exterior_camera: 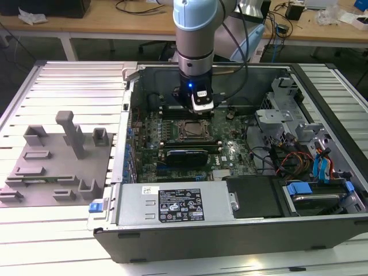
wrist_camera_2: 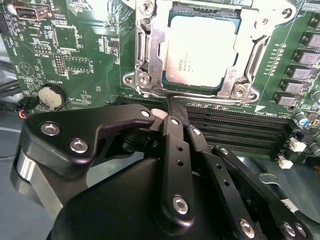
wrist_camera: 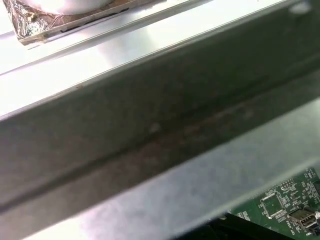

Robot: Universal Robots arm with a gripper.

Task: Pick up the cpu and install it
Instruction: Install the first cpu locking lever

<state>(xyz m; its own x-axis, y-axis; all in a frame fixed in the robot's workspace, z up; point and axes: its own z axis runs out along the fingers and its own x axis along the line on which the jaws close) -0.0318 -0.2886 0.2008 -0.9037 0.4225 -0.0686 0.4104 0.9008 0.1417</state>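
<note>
Second wrist view | cpu (wrist_camera_2: 200, 52) in socket frame (wrist_camera_2: 145, 55) | memory slots (wrist_camera_2: 235, 127) beside

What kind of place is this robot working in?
Probably an electronics lab or assembly test cell: an opened computer case lies on an aluminium table, with cluttered workbenches behind and a grey fixture tray alongside.

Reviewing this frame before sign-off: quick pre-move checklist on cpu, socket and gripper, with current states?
1. cpu lying in the socket frame: ok, silver top visible inside it in the second wrist view.
2. cpu square to the frame: ok, edges look parallel.
3. Socket retention closed: cannot tell.
4. gripper holding nothing: ok, it sits beside the frame's edge with no part in it.
5. Finger state: closed.
6. Arm over the motherboard inside the open case: ok, in the exterior view.
</note>
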